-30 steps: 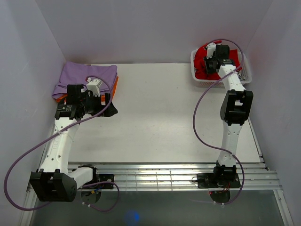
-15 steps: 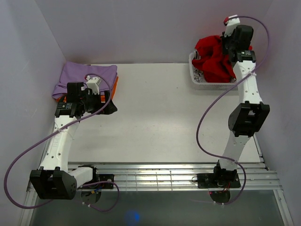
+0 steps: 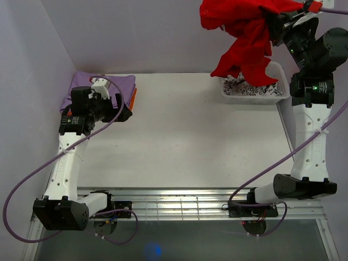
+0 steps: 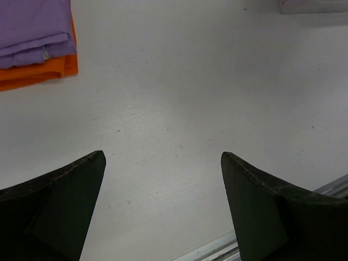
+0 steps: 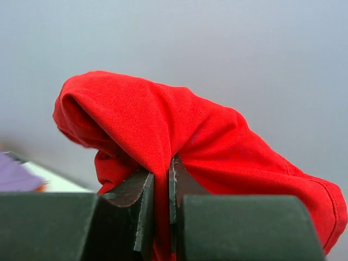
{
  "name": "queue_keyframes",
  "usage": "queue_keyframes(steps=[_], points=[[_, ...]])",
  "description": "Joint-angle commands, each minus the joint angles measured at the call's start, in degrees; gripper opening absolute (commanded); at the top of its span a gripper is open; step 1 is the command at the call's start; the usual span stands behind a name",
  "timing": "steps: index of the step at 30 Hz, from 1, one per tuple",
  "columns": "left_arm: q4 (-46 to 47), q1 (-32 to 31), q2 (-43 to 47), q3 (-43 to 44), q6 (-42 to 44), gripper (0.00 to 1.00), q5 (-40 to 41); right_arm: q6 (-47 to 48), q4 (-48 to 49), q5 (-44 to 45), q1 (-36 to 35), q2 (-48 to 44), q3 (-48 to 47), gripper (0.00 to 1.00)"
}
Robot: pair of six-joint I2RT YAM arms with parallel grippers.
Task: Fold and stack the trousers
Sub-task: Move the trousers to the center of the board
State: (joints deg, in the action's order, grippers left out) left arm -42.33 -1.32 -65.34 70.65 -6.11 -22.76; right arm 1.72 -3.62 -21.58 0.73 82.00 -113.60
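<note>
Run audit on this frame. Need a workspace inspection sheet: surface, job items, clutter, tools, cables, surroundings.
Surface: white table, bare in the middle; metal rails along the near edge.
Job's things: red trousers hang bunched and unfolded, high above the white basket.
Clutter: lilac cloth folded on an orange cloth, far left; black-and-white patterned cloth in the basket.
Grippers: right tool shut on the trousers; left tool open, empty, over bare table near the folded cloths.
Cables: one purple cable loops loosely along each arm; neither lies on the cloths.
Surroundings: plain pale walls on three sides.
</note>
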Motion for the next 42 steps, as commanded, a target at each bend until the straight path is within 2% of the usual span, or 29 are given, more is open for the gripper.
queue_keyframes(steps=[1,6,10,18,20,25,27,29,31,32,35,37,40,41,42], points=[[2.8,0.4,1.1,3.9,-2.0,0.98,-5.3,-9.4,7.1,-8.6,-3.2,-4.2,4.3,0.08],[5.6,0.5,2.1,3.2,-2.3,0.98,-10.5,-12.9,10.7,-9.4,-9.7,-7.3,7.4,0.08],[7.9,0.5,3.6,2.5,-3.6,0.98,-13.1,-15.1,15.0,-6.3,-13.6,-6.1,2.9,0.08],[10.9,0.9,3.6,3.1,-7.6,0.98,-8.7,-18.4,25.1,0.4,-15.1,-1.1,-11.9,0.08],[11.1,1.0,3.4,3.4,-8.0,0.98,-7.4,-18.6,27.8,1.1,-15.1,-1.0,-11.9,0.08],[14.8,1.0,4.6,1.8,-8.0,0.98,-8.5,-16.8,29.9,2.3,-15.1,-7.1,-0.2,0.08],[17.6,1.0,5.9,-0.1,-7.5,0.98,-12.8,-15.0,27.9,2.9,-15.1,-9.8,4.5,0.08],[20.3,1.0,7.9,-2.4,-4.4,0.98,-19.1,-12.4,26.4,5.0,-15.1,-15.1,13.2,0.08],[21.3,1.0,9.2,-3.8,-2.2,0.98,-19.9,-5.5,23.1,8.2,-15.1,-19.7,17.8,0.08],[21.4,1.0,9.9,-4.4,-1.2,0.98,-19.9,-2.9,21.8,12.9,-15.0,-21.0,20.4,0.08],[20.4,1.0,9.7,-4.3,1.8,0.98,-20.0,6.1,19.6,21.1,-15.0,-24.2,23.1,0.08],[20.4,1.0,9.5,-4.4,2.2,0.98,-18.9,9.8,20.2,23.2,-15.0,-25.5,23.6,0.08],[21.2,1.0,9.9,-5.0,0.4,0.98,-16.5,10.3,20.3,18.3,-14.9,-26.1,25.9,0.08],[22.4,1.0,10.1,-5.3,-1.1,0.98,-15.7,8.9,20.1,11.5,-15.0,-25.9,26.9,0.08],[22.9,1.0,10.4,-5.4,-1.8,0.98,-14.7,8.1,19.1,8.3,-15.0,-25.4,28.5,0.08]])
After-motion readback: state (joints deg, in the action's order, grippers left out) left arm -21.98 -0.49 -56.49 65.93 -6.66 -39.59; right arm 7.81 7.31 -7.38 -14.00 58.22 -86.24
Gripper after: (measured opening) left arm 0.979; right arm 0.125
